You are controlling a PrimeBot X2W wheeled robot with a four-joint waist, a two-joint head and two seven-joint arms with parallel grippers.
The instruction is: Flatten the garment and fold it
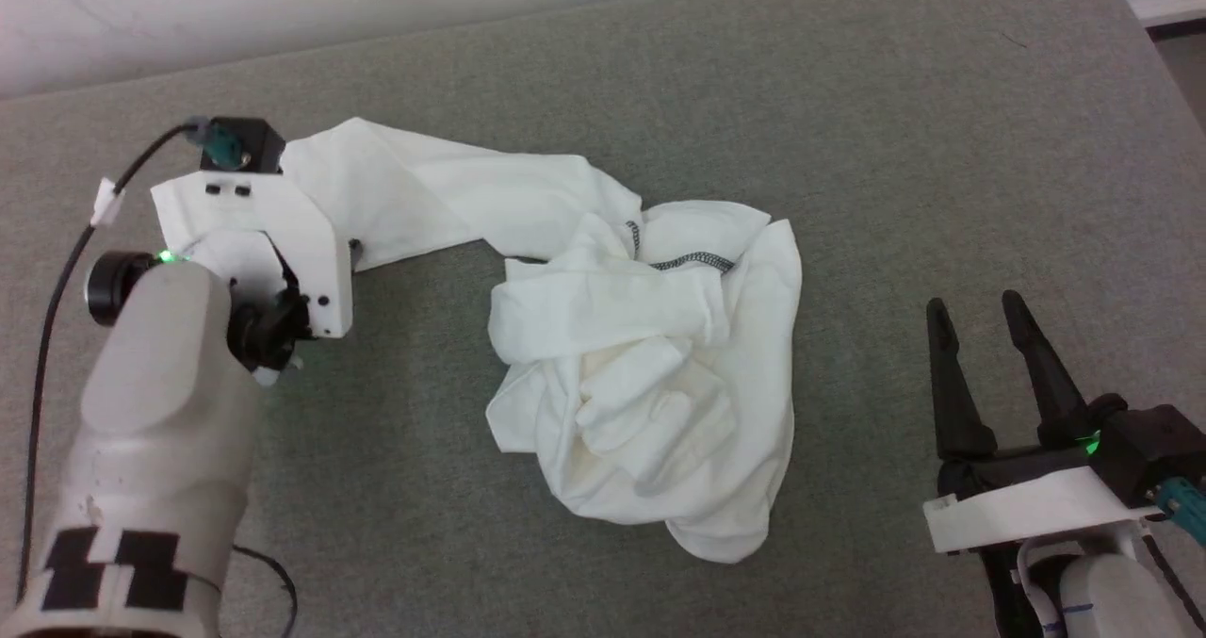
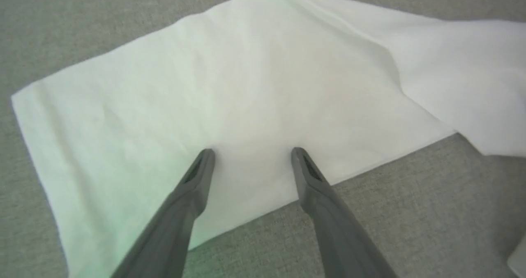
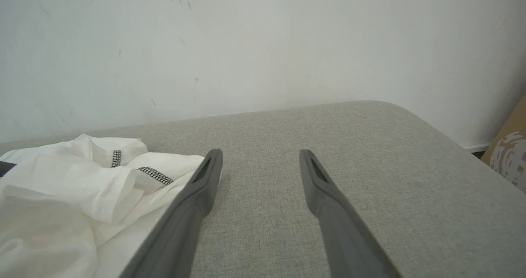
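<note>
My feeds are bright and evenly lit, with soft light from no source I can pick out, so shadows stay faint. The garment (image 1: 641, 365) runs close to blown out. Under my left gripper (image 2: 252, 150) it washes to flat white with few creases readable, and a green cast tints the cloth left of the fingers. Both grippers' fingers go soft toward the bottom edge. Ahead of my right gripper (image 3: 260, 151), the weave of the grey surface (image 3: 370, 167) reads clearly near the tips and softens farther off.
</note>
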